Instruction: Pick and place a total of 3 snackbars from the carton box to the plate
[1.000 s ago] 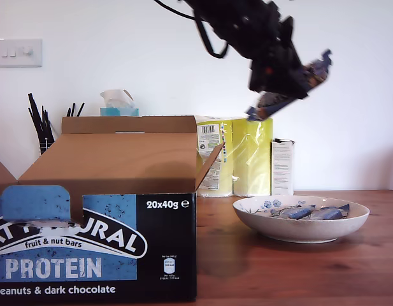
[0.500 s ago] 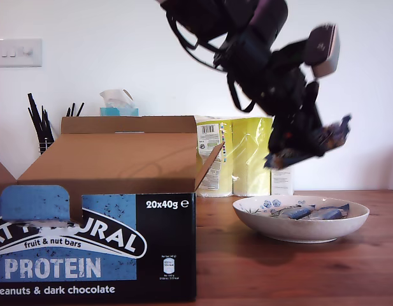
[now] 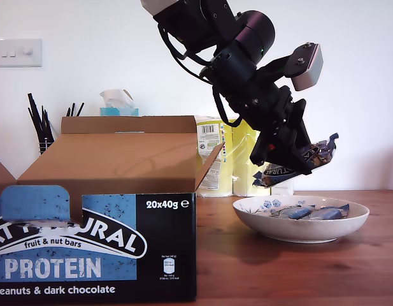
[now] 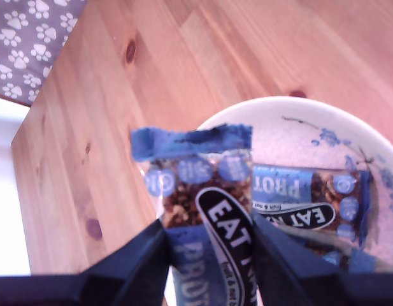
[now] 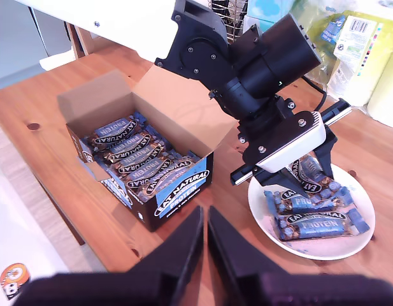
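With two snackbars (image 5: 317,215) already flat in the plate (image 3: 247,213), third placing step in hand. First gripper (image 4: 209,239) clamped on third snackbar (image 3: 292,167), held tilted just above the plate's near rim. Second gripper (image 5: 204,236) pinched together, empty, hanging high over the table, well away from the plate. Carton box (image 5: 171,191) beside the plate, still stocked. Next, by judgement: lower over the plate, part jaws.

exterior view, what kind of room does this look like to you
Probably a home, perhaps a kitchen or dining corner, not a lab. A wooden table stands against a white wall with a light switch, and a tissue box and yellow plastic-wrapped pack sit behind the carton box.
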`<state>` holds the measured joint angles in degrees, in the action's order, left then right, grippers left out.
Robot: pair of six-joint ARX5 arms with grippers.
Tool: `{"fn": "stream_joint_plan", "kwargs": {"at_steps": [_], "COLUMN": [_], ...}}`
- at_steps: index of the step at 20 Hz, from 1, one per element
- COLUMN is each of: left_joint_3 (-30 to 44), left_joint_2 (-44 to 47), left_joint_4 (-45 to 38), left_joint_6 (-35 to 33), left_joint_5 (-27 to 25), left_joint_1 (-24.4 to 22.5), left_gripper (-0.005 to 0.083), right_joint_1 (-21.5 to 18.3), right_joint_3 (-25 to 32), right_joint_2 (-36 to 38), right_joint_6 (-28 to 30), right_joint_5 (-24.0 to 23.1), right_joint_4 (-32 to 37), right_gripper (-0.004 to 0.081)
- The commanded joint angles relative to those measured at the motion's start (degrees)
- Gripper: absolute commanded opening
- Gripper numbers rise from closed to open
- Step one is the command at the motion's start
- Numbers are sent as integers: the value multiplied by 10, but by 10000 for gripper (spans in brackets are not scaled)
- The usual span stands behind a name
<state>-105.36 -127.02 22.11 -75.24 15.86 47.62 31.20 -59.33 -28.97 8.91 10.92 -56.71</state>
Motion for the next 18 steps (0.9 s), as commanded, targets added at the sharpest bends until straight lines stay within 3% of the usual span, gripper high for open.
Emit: {"fn": "stream_joint_plan", "kwargs": {"at_steps": [1,3,4,12,13,15,18], "left_joint_3": [-4,-4,-4,-4,-4,-4,-4], "left_joint_2": [-38,-46,-47,-57,-57,-57,-57], "left_joint_4": [-5,-10,-9,-11,-10,-12,-15], "left_joint_6": [-3,-3,-3,-18,-18,-28,-28], "left_joint_5": [4,8,8,22,30,47,47], "left_joint_1": [3,4,4,2,1,0,-1], "left_gripper": [274,274,274,275,287,391,414], "right_joint_1": [-1,-2,-2,-2,-1,-1,-1], "right_joint_3": [7,7,7,7,7,7,7], "right_joint_2": [5,4,4,4,4,5,4], "right_joint_6": [-6,-24,-28,-26,-24,-24,-24], "right_joint_5": [-33,-116,-131,-133,-133,-132,-129], "right_joint_4": [0,-10,-16,-28,-28,-28,-28], "right_gripper": [-13,-13,-13,-13,-13,-13,-13]}}
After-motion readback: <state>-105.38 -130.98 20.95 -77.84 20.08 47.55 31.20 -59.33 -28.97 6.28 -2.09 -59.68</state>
